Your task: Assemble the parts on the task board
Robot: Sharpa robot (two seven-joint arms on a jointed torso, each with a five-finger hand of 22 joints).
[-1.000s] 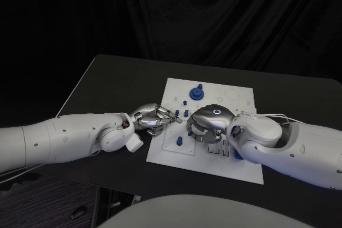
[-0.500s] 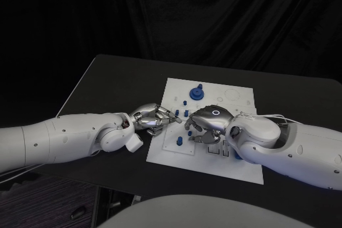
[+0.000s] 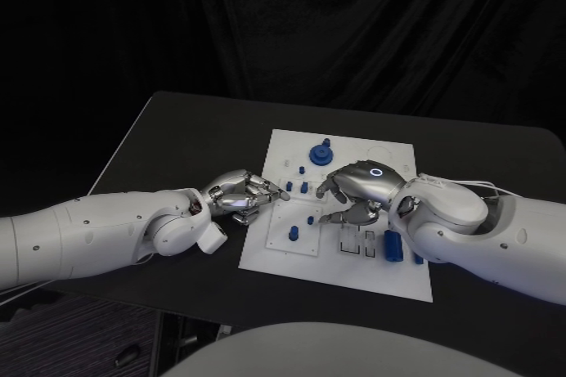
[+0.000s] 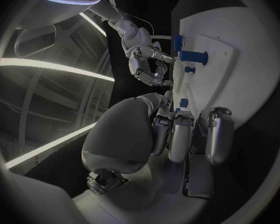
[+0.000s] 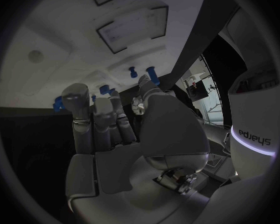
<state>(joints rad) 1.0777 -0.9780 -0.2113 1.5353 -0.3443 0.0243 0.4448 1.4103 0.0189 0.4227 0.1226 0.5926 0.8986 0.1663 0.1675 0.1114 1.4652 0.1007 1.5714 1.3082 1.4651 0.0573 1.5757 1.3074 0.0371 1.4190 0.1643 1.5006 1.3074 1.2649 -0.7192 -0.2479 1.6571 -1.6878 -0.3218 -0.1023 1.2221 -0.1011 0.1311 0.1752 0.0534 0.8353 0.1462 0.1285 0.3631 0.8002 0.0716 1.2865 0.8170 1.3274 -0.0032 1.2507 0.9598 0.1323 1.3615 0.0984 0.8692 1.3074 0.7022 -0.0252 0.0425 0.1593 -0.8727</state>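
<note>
The white task board (image 3: 342, 254) lies mid-table. A blue gear-shaped part (image 3: 321, 154) stands near its far edge, small blue pegs (image 3: 312, 220) stand in its middle, and a blue cylinder (image 3: 393, 246) lies near the front right. My left hand (image 3: 242, 195) is at the board's left edge with its fingers curled in and nothing visible in them. My right hand (image 3: 357, 193) hovers over the board's middle, fingers bent and apart, holding nothing. The left wrist view shows the left hand (image 4: 177, 129) beside the board (image 4: 239, 45), with the right hand (image 4: 149, 64) beyond. In the right wrist view the right hand (image 5: 109, 129) faces blue pegs (image 5: 143, 74).
The black table (image 3: 189, 140) extends around the board, with bare surface to the far left and far right. Its left edge runs diagonally close to my left arm. Dark curtains hang behind the table.
My right hand has lifted and moved toward the far right, uncovering the small pegs in the board's middle. My left hand has drawn back slightly to the left, so the two hands are now apart.
</note>
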